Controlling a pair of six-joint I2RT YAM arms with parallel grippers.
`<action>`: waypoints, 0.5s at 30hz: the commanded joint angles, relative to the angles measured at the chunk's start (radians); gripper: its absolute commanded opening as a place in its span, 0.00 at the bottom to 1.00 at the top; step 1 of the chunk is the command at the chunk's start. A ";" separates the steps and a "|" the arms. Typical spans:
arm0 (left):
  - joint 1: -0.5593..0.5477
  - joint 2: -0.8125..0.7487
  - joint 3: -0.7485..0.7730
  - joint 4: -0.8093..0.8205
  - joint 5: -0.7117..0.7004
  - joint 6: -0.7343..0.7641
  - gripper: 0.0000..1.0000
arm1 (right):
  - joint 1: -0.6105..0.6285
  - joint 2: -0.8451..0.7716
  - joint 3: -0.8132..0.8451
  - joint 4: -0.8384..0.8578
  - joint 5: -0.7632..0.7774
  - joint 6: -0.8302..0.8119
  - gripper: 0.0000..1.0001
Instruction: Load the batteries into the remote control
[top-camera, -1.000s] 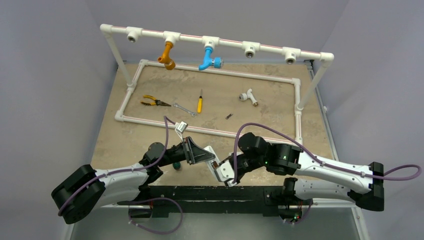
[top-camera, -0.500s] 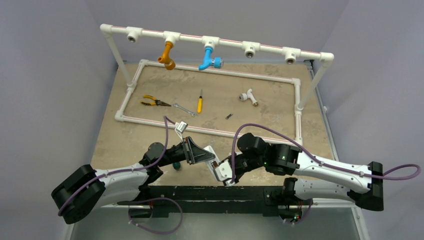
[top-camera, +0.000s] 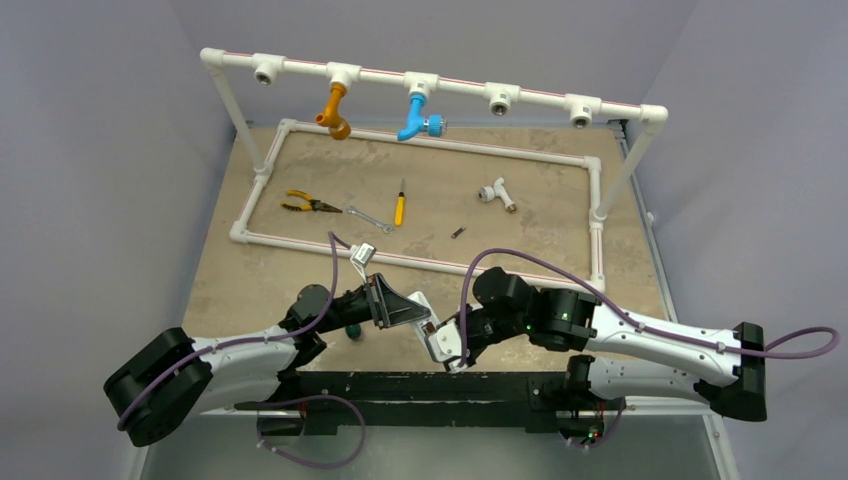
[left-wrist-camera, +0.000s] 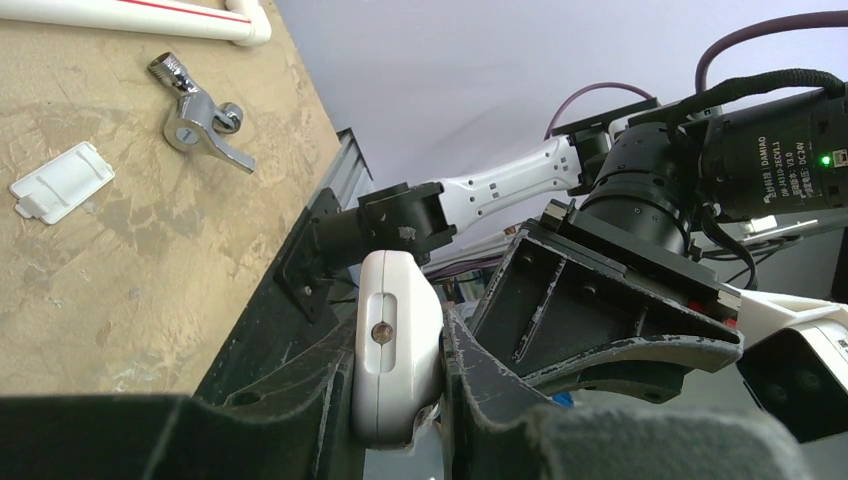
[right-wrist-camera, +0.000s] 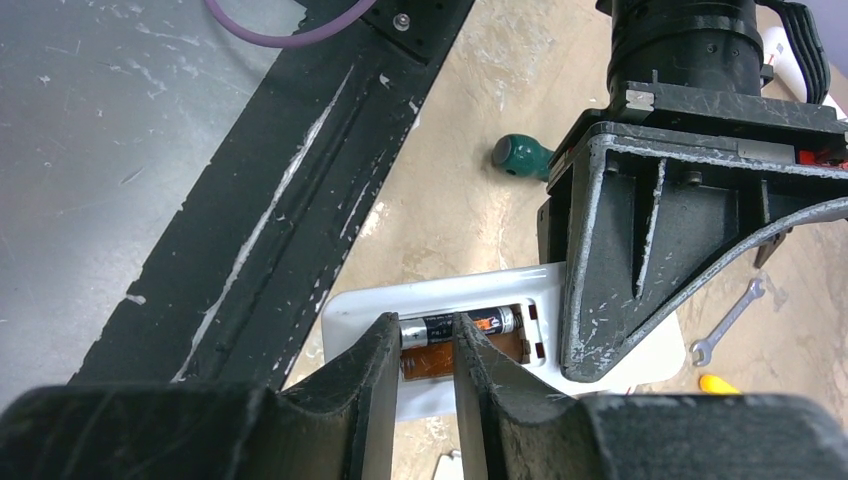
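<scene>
Your left tool (left-wrist-camera: 398, 400) is clamping the white remote control (left-wrist-camera: 395, 330) by its front and back faces, holding it up over the near edge of the worktop (left-wrist-camera: 120, 270). Your right tool (right-wrist-camera: 425, 385) is hovering at the open bay, its fingers standing a narrow gap apart over one battery (right-wrist-camera: 475, 323) lying in the recess; I cannot tell whether they are gripping it. The other battery (top-camera: 457, 232) is lying well away inside the pipe frame (top-camera: 520, 153).
</scene>
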 joint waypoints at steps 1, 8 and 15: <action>-0.007 -0.005 0.019 0.109 0.008 -0.022 0.00 | -0.004 0.005 -0.015 0.030 0.039 -0.006 0.23; -0.008 0.001 0.016 0.142 0.010 -0.038 0.00 | -0.004 0.006 -0.032 0.065 0.052 0.006 0.20; -0.007 0.004 0.016 0.160 0.015 -0.045 0.00 | -0.004 0.014 -0.044 0.086 0.069 0.013 0.18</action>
